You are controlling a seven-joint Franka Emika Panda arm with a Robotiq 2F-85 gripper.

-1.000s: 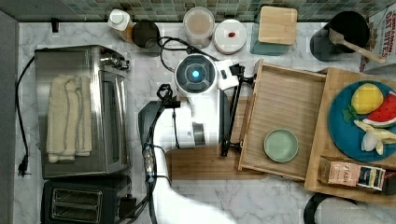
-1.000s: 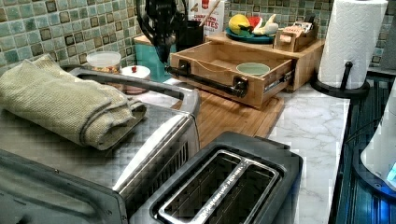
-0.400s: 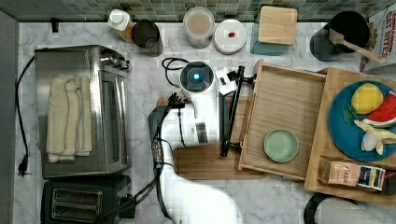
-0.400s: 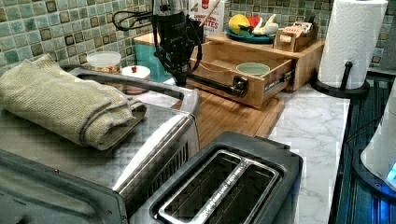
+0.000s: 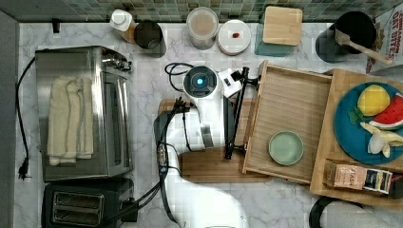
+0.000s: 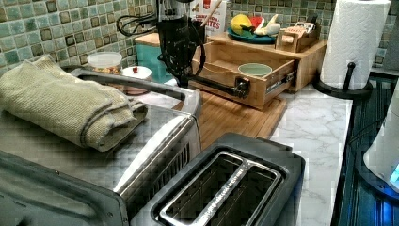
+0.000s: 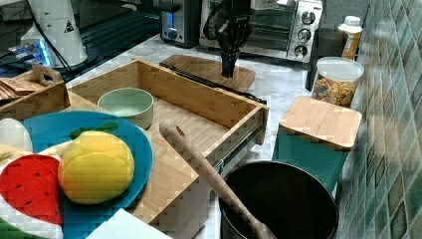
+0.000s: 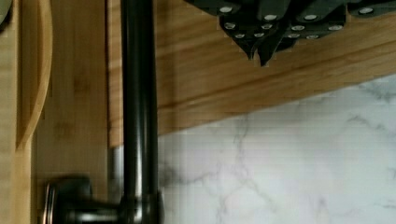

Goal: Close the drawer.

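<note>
Your drawer (image 5: 290, 102) stands pulled out over the cutting board (image 5: 218, 166), a green bowl (image 5: 285, 147) inside it. The gripper (image 8: 259, 51) hangs just beside the black handle bar (image 8: 137, 102), fingertips pressed together on nothing. In the top view the arm hides the fingers and part of the board

Right of the top view's centre, the open drawer (image 5: 290, 124) holds a green bowl (image 5: 285, 147) at its lower part. Its black handle bar (image 5: 236, 114) fronts it. Bare marble countertop (image 5: 147, 95) lies centre-left, before the toaster oven (image 5: 83, 111).
</note>
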